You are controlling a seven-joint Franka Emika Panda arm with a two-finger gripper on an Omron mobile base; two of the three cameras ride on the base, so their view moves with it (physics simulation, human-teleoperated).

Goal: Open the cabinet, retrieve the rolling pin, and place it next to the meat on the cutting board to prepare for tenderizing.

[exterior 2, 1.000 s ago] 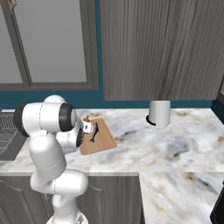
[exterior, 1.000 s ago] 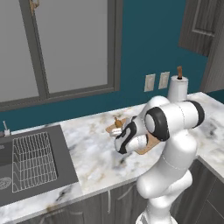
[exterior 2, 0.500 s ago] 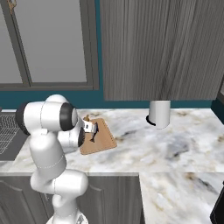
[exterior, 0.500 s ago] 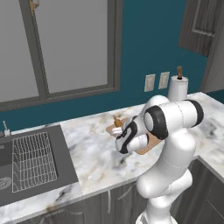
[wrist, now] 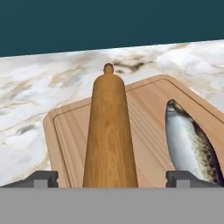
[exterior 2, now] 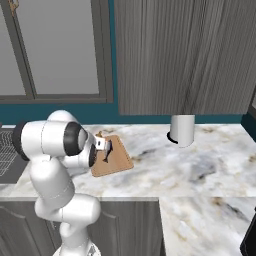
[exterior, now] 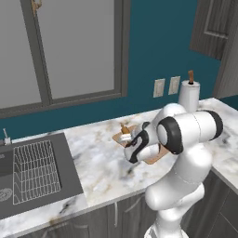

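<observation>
The marble counter (exterior 2: 200,165) bears the cutting board (exterior 2: 118,162) and paper-towel roll (exterior 2: 182,131).

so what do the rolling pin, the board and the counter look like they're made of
Rolling pin: wood, by its orange-tan colour and faint lengthwise grain, smooth with a satin look. Cutting board: paler wood, straight grain lines and a groove along the edge. Counter: probably marble or a marble-look stone, white with grey and tan veining; the finish is hard to judge.

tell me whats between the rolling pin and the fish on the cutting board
Nothing: in the hand view a bare strip of the cutting board separates the rolling pin from the fish; they lie side by side, apart.
</observation>
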